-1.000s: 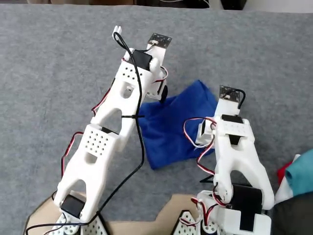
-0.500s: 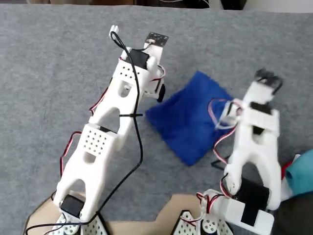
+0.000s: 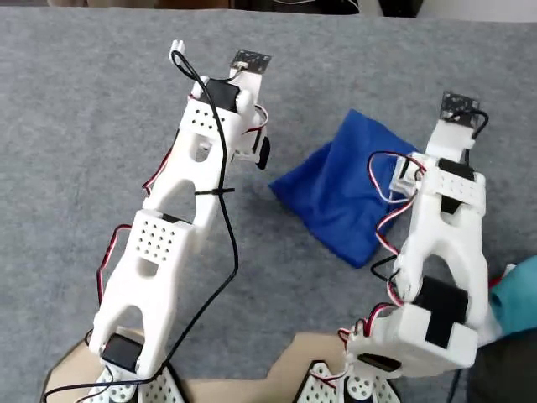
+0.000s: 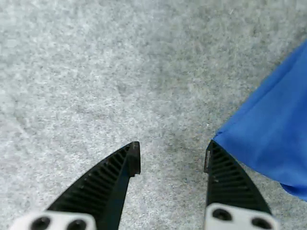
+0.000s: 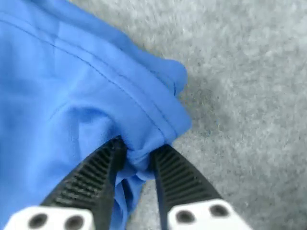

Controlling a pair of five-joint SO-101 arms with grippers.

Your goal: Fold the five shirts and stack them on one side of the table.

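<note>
A folded blue shirt (image 3: 346, 193) lies on the grey table, right of centre. My right gripper (image 5: 138, 152) is shut on a bunched edge of the blue shirt (image 5: 86, 86), at the shirt's right side under the right arm (image 3: 440, 210). My left gripper (image 4: 171, 155) stands open just above the cloth-covered table, its one finger close to the corner of the blue shirt (image 4: 268, 129). In the high view the left gripper (image 3: 262, 151) sits just left of the shirt's left corner.
Several more shirts, teal (image 3: 516, 290) and red (image 3: 493, 290), are piled at the table's right edge. A brown board (image 3: 277, 382) lies under the arm bases at the front. Grey tabletop (image 3: 84, 126) stretches wide on the left.
The right arm has dragged the blue shirt to the right and away from the front, and the shirt turned. The left gripper shifted slightly left and farther back, off the shirt.
</note>
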